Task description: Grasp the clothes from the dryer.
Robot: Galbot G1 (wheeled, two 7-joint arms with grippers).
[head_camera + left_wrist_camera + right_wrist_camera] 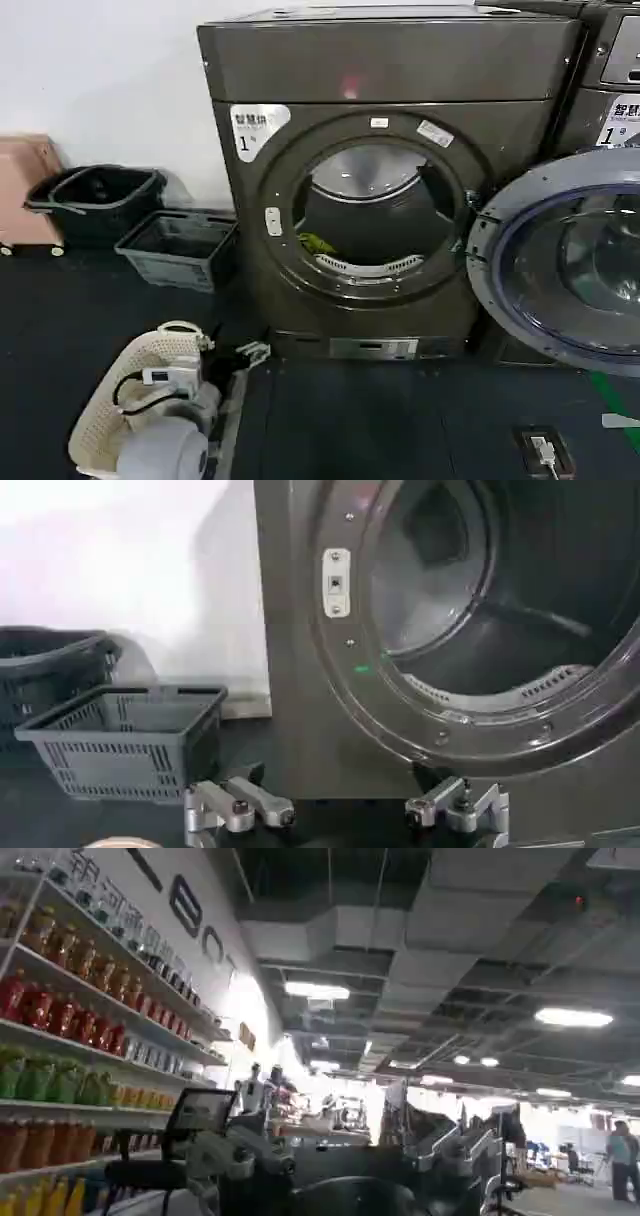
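The clothes (317,243) are seen inside the dryer (300,70); a basket (180,250) is placed to its left.

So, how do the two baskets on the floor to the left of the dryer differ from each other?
The grey rectangular basket has straight slatted walls and stands nearer the dryer; the black basket behind it is darker, with more rounded corners, and stands farther away by the wall. The black basket has a handle lying across its rim; I cannot see a raised handle on the grey one. Both are open-topped, upright, and look empty from the head view.
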